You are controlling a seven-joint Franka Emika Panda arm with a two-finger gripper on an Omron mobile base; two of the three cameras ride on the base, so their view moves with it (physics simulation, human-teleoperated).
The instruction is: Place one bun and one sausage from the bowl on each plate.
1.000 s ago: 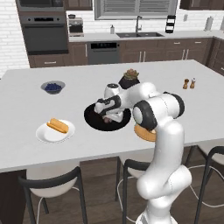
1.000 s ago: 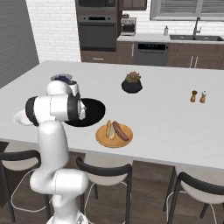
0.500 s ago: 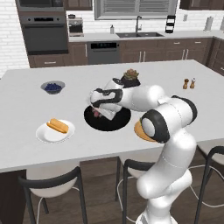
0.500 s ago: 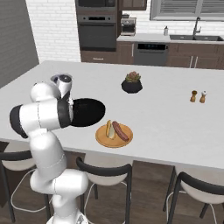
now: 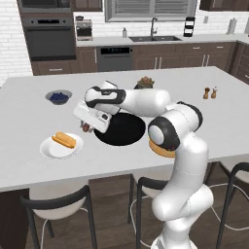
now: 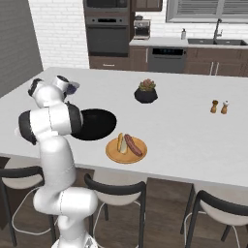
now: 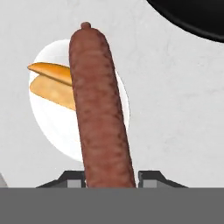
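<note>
- The gripper (image 5: 88,127) holds a brown sausage (image 7: 101,109). Its two fingers are closed partway, one on each side of the sausage.
- In the hand view the sausage sticks up long and straight from between the fingers.
- In the left base view the gripper hangs over the white surface (image 5: 204,121), between the black bowl (image 5: 120,129) and the white plate (image 5: 61,146).
- The sausage is up in the air. It does not touch the surface or the plate.
- The white plate sits near the front edge of the surface, to the left of the bowl in the left base view. One bun (image 5: 64,140) lies on it.
- In the hand view the white plate (image 7: 54,127) shows behind the sausage, with the bun (image 7: 50,85) on it.
- The black bowl sits in the middle of the surface. From the right base view the bowl (image 6: 97,124) looks empty inside, but the arm hides part of it.
- The tan plate (image 6: 127,149) sits just to the right of the bowl. A bun (image 6: 120,143) and a second sausage (image 6: 132,145) lie side by side on it.
- A small grey bowl of blueberries (image 5: 59,97) stands farther back on the left.
- A dark pot with a plant (image 6: 146,92) stands behind the black bowl.
- Two small shakers (image 6: 219,106) stand far off on the right side of the surface.
</note>
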